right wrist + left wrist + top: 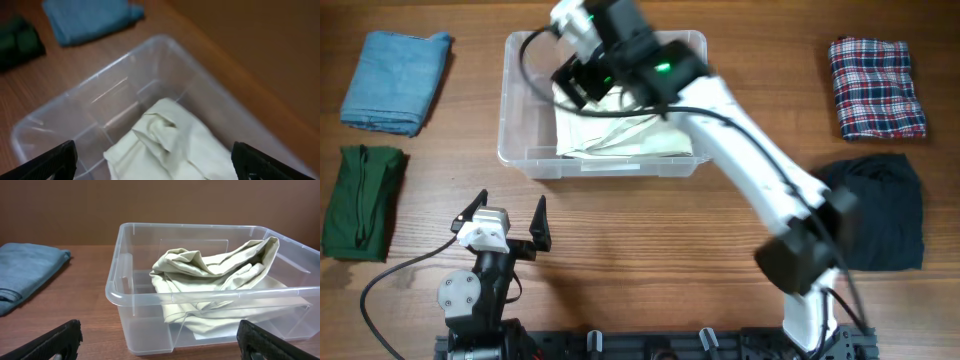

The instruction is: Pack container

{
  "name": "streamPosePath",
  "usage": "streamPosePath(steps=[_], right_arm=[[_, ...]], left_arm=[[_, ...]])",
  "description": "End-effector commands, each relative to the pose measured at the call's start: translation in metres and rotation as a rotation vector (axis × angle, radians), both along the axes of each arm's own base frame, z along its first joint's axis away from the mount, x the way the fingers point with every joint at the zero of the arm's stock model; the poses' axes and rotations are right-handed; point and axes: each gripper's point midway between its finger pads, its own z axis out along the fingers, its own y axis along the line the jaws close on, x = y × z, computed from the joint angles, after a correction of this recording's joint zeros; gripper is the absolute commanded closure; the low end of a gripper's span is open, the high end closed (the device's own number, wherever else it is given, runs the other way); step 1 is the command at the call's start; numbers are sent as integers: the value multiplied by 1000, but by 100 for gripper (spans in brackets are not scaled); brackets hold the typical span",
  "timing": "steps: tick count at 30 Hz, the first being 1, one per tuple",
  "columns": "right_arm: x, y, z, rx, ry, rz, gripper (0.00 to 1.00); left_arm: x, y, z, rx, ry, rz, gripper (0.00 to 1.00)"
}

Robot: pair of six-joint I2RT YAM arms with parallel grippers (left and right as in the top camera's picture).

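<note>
Container (610, 168): upper middle of the frame, crumpled cream cloth (625, 138) inside.
Right gripper (582, 85): over the container, fingers wide apart, holding nothing.
Left gripper (508, 208): lower left, fingers apart.

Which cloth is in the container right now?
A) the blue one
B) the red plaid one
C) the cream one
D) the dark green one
C: the cream cloth lies crumpled inside the container, while the blue cloth, the plaid cloth and the green cloth all lie outside it.
</note>
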Motion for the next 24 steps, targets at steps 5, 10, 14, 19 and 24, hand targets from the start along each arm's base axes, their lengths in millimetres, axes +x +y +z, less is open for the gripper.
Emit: streamPosePath(steps=[5,10,14,19,24], right_arm=[[29,-118,43,63,57,-193,0],[47,-199,45,162,155,-288,0],[59,-272,41,221,200,-397,0],[68,-361,41,251,186,-562,0],[71,-441,31,265,173,-713,0]], left_arm=[[0,-1,-1,15,-5,-7,0],[0,-1,-1,15,-5,-7,0],[0,-1,-1,15,-5,-7,0],[0,-1,-1,15,-5,-7,0],[0,-1,-1,15,-5,-7,0]])
